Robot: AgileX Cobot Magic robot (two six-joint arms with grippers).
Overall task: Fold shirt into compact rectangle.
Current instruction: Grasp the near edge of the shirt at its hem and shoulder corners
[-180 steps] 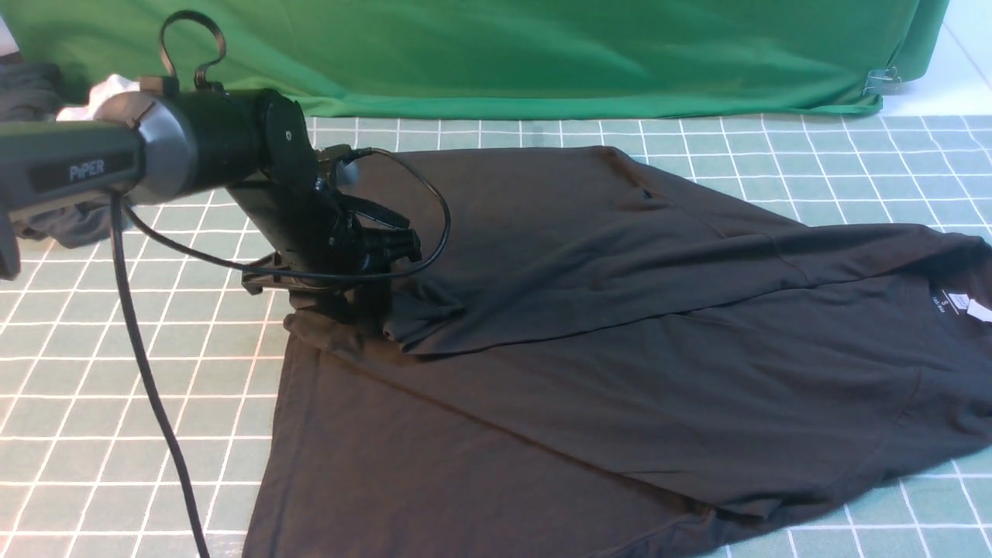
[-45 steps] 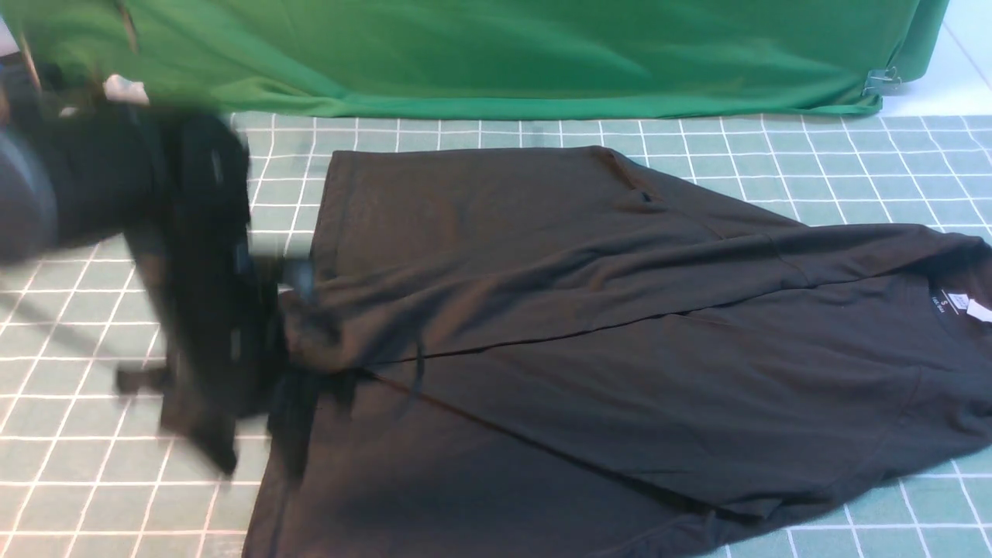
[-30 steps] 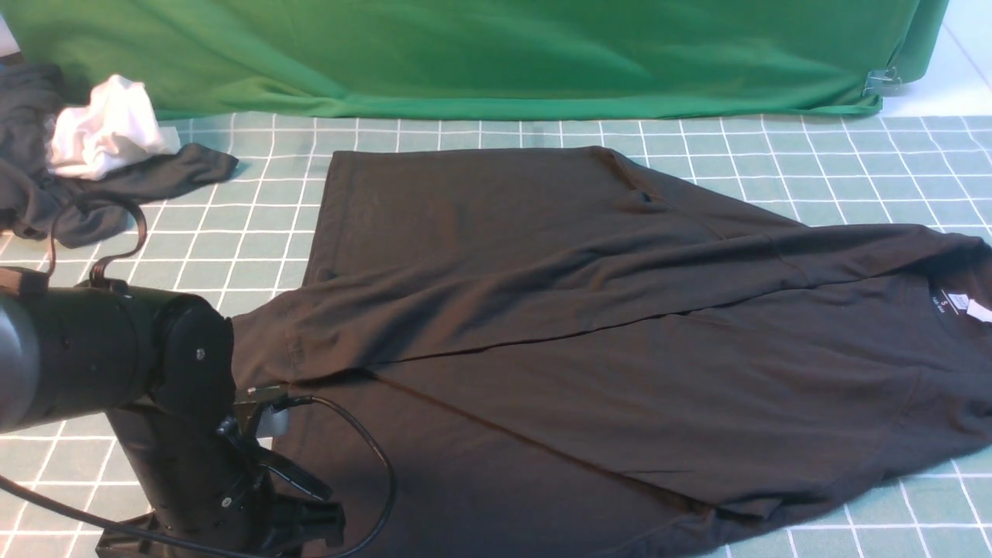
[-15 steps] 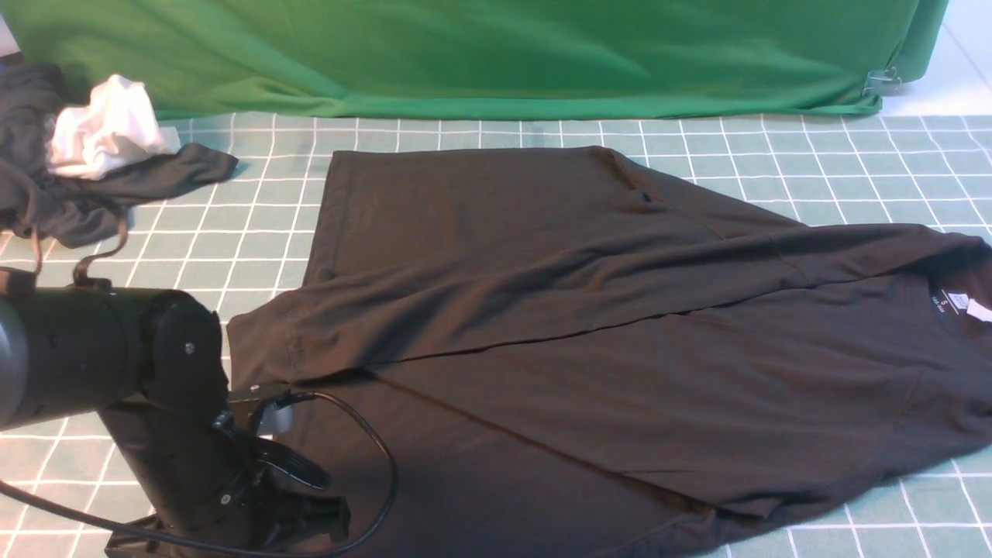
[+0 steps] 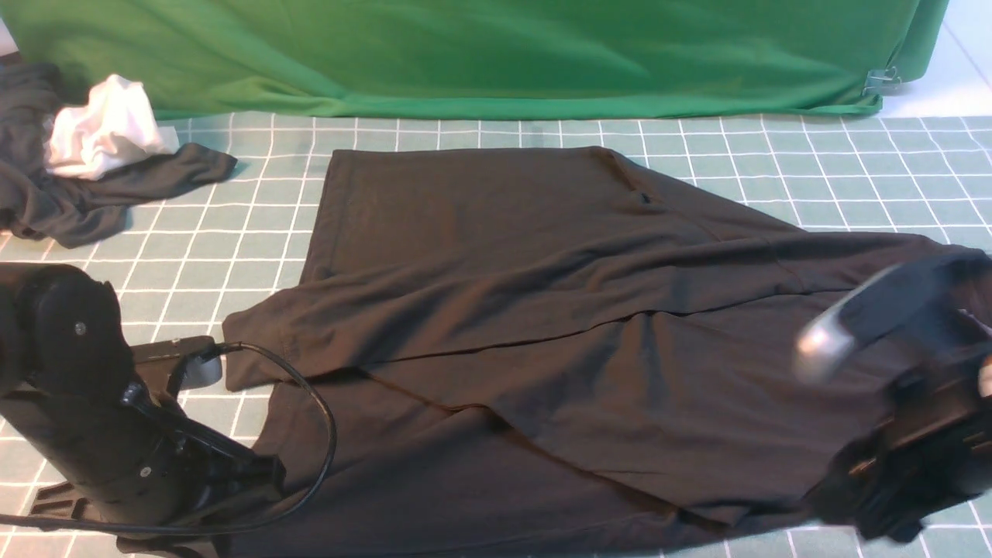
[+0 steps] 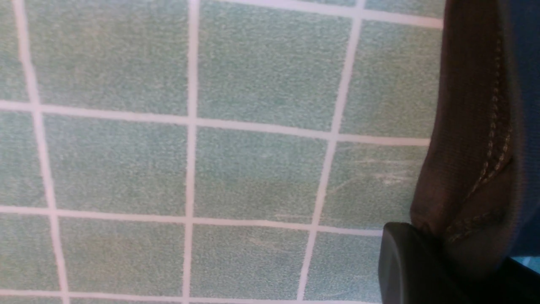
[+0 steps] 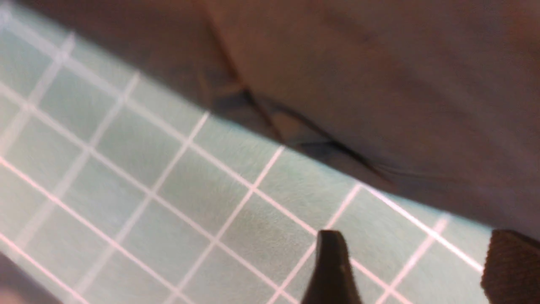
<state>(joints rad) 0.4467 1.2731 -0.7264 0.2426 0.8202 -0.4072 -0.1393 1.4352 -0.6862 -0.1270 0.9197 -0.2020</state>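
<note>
- The left gripper [image 5: 256, 477] has its jaws pressed together on the shirt [image 5: 542, 310], pinching the hem at the garment's near left corner. In the left wrist view the stitched hem runs down into the grip beside one black fingertip [image 6: 405, 261].
- The left arm [image 5: 70, 387] sits low over the near left corner of the desk [image 5: 814, 163]. Its wrist is bent so the gripper points down, and its cable [image 5: 329, 434] loops over the cloth.
- The right gripper [image 7: 417, 270] has its jaws spread. Only the checked surface shows between the two fingertips [image 7: 333, 266], which stand just off the shirt's near edge and hold nothing.
- The right arm [image 5: 891, 310] is blurred in the front view. It reaches over the shirt's right end, towards the desk's near right corner.
- The shirt lies spread from well left of the middle of the desk to its right edge. Its far side is folded in over the body, and that flap's edge crosses the middle from left to right. Creases gather in the near half.
- A dark grey garment [image 5: 77, 201] with a white cloth [image 5: 108, 132] on it sits at the far left corner, well apart from the shirt.
- Bare checked surface runs along the far edge below the green backdrop [image 5: 465, 54]. More lies between the shirt and the grey garment on the left, and at the far right corner near a metal clip [image 5: 880, 80].
</note>
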